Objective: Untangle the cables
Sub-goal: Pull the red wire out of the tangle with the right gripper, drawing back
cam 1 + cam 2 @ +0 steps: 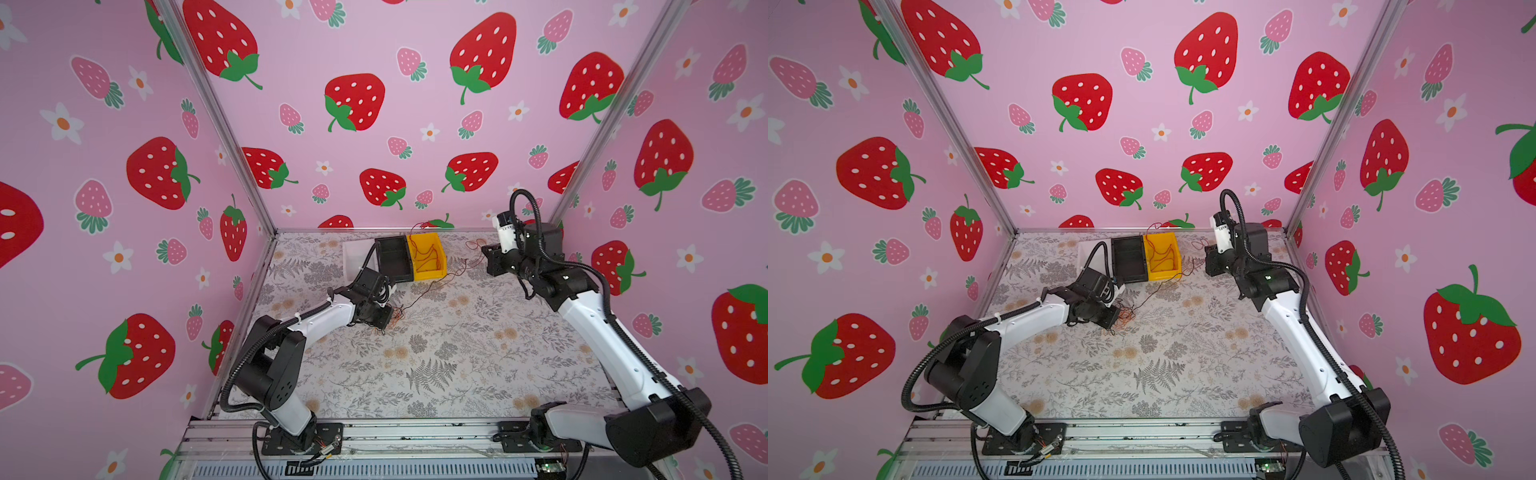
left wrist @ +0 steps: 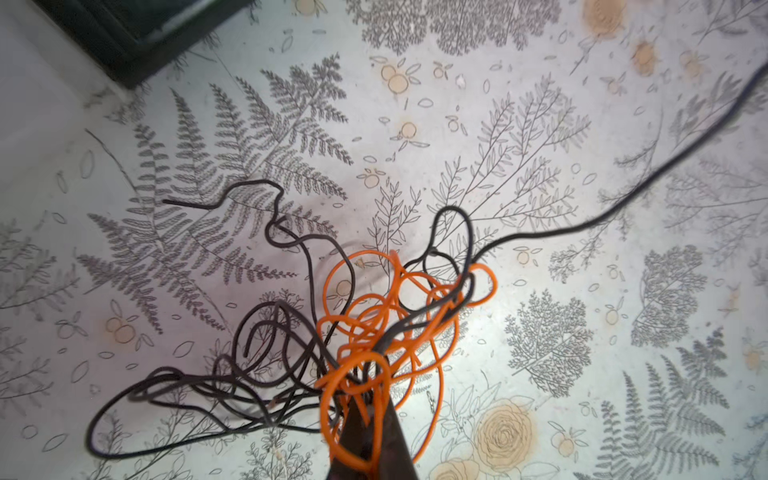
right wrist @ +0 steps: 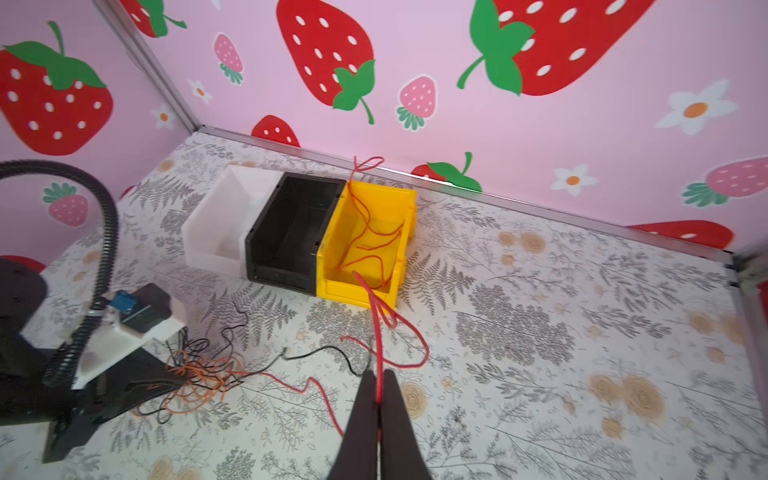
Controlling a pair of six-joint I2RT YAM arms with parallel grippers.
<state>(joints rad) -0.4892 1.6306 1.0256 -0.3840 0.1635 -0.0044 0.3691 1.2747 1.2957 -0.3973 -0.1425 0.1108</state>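
Item: cables, three colours, on floral tabletop (image 3: 540,374). Left pincer (image 2: 365,409): fully closed on orange cable (image 2: 374,316) at the knot where black cable (image 2: 291,249) threads through; orange loops also hang around its fingers (image 2: 392,444). Right pincer (image 3: 378,376): fully closed on red cable (image 3: 376,328), one length looping free in the air, another running toward the knot. Black bin (image 3: 282,276) and white bin (image 3: 208,249) appear empty. Hazards: pulling the arms apart likely cinches the knot tighter; loops around the left fingers may snag on release.
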